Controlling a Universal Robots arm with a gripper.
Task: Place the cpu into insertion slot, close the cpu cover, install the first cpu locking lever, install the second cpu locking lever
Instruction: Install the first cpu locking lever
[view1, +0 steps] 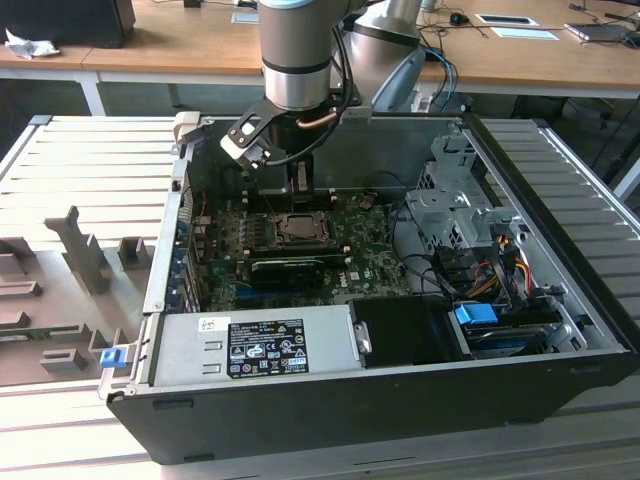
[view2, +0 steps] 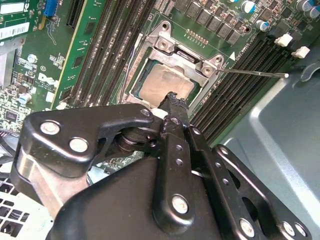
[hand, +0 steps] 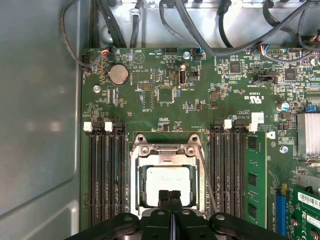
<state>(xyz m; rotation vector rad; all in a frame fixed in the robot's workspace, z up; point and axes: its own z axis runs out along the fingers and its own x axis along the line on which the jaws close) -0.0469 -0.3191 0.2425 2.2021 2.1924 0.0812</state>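
Beige cpu (hand: 169, 179) lies flat, framed by cpu cover (hand: 167, 149).

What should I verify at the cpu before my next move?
1. Cpu seated: ok, it lies flat inside the cover's window.
2. Cover down: ok, it lies flat around the chip.
3. Lever latched: not ok, its rod sticks out free, away from the cover.
4. Other lever latched: cannot tell.
5. End effector shut: ok, fingers together, tips at the cover's edge.
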